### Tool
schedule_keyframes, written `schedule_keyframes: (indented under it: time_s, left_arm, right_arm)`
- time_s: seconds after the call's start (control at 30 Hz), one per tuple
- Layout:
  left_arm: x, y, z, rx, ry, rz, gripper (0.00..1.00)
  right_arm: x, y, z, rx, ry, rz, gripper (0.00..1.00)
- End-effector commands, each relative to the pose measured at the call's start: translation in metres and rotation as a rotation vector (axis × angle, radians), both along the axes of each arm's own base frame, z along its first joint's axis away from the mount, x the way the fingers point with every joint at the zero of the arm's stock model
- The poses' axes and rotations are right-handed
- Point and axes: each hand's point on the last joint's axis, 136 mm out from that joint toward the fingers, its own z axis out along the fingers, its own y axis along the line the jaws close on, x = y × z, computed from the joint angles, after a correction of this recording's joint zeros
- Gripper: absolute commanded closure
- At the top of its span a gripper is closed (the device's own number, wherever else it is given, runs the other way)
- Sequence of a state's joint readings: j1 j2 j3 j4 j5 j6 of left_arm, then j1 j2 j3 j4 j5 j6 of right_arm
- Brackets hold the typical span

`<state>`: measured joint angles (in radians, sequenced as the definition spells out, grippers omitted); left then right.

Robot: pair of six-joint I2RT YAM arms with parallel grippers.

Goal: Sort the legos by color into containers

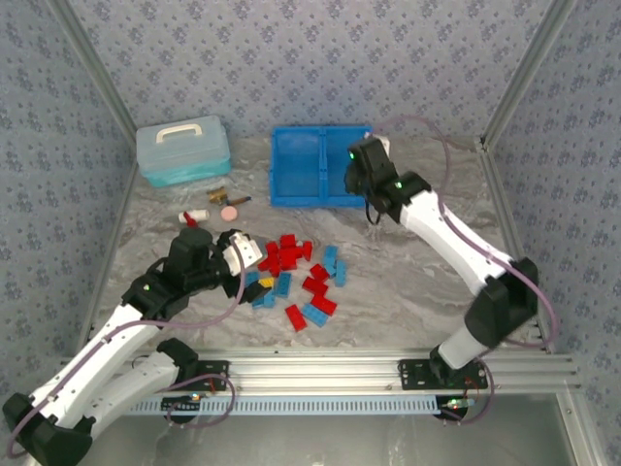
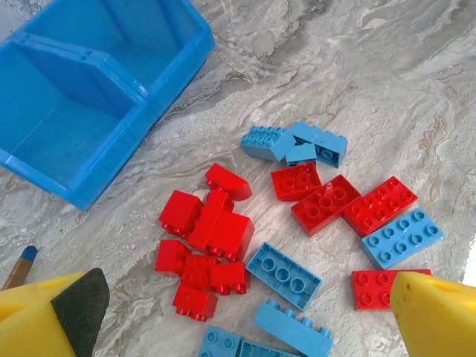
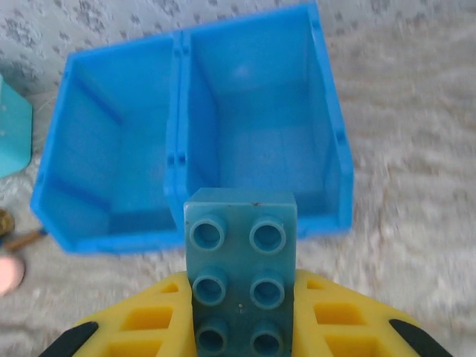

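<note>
Red and light blue legos lie in a loose pile at mid-table. My left gripper hovers over the pile's left side. In the left wrist view it is open, with red legos and a blue lego on the table between its yellow fingers. The containers are two compartments of a blue bin at the back. My right gripper hangs over the bin's right part. In the right wrist view it is shut on a light blue lego, with the bin's divider and two empty compartments beyond.
A pale teal lidded box stands at the back left. A pink disc, a brass piece and a small red-and-white object lie in front of it. A yellow fingertip of my left gripper shows over the pile. Slanted metal rails border both sides.
</note>
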<state>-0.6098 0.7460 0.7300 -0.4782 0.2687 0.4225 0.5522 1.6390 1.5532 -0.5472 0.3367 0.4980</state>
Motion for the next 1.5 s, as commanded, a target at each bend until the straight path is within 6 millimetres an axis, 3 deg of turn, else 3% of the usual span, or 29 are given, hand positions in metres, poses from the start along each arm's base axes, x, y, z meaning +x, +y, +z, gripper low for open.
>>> schedule_keyframes:
  time_s: [0.0, 0.2, 0.33, 0.43, 0.7, 0.77, 0.87, 1.03, 1.13, 1.23, 1.3, 1.4, 1.47]
  left_arm:
    - [-0.006, 0.0, 0.001, 0.011, -0.006, -0.029, 0.01]
    - [-0.007, 0.0, 0.003, -0.002, -0.023, -0.03, 0.01]
    - [-0.006, 0.0, 0.003, -0.003, -0.027, -0.027, 0.01]
    - [-0.006, 0.001, 0.002, 0.003, -0.028, -0.024, 0.01]
    - [-0.006, 0.001, 0.002, 0.006, -0.03, -0.022, 0.01]
    - [-0.006, 0.001, 0.002, 0.006, -0.032, -0.023, 0.01]
    - [-0.005, 0.001, 0.0, 0.008, -0.028, -0.022, 0.01]
    - [-0.004, 0.002, 0.0, 0.013, -0.03, -0.016, 0.01]
    - [-0.004, 0.002, -0.002, 0.019, -0.032, -0.013, 0.01]
    - [-0.003, 0.004, -0.002, 0.026, -0.035, -0.007, 0.01]
    - [-0.002, 0.005, -0.003, 0.034, -0.037, -0.004, 0.01]
    - [-0.002, 0.006, -0.003, 0.038, -0.045, 0.001, 0.01]
    - [-0.001, 0.006, -0.003, 0.041, -0.049, 0.003, 0.01]
  right_arm:
    - [0.035, -0.001, -0.035, -0.153, 0.101, 0.083, 0.76]
    - [0.109, 0.0, -0.092, -0.157, 0.208, 0.047, 0.79]
    - [0.138, 0.002, -0.133, -0.121, 0.273, 0.047, 0.81]
    - [0.151, 0.01, -0.157, -0.095, 0.289, 0.076, 0.79]
    - [0.16, 0.008, -0.183, -0.099, 0.321, 0.056, 0.67]
    - [0.16, 0.01, -0.177, -0.099, 0.315, 0.062, 0.57]
    - [0.161, 0.008, -0.157, -0.103, 0.29, 0.06, 0.52]
    - [0.16, 0.01, -0.101, -0.089, 0.204, 0.076, 0.51]
    - [0.145, 0.006, -0.06, -0.107, 0.164, 0.077, 0.51]
    - [0.115, 0.001, -0.031, -0.126, 0.161, 0.084, 0.51]
    - [0.087, 0.002, -0.024, -0.137, 0.157, 0.106, 0.51]
    - [0.037, 0.006, -0.019, -0.123, 0.124, 0.144, 0.5]
    - [0.002, 0.005, -0.03, -0.112, 0.152, 0.15, 0.5]
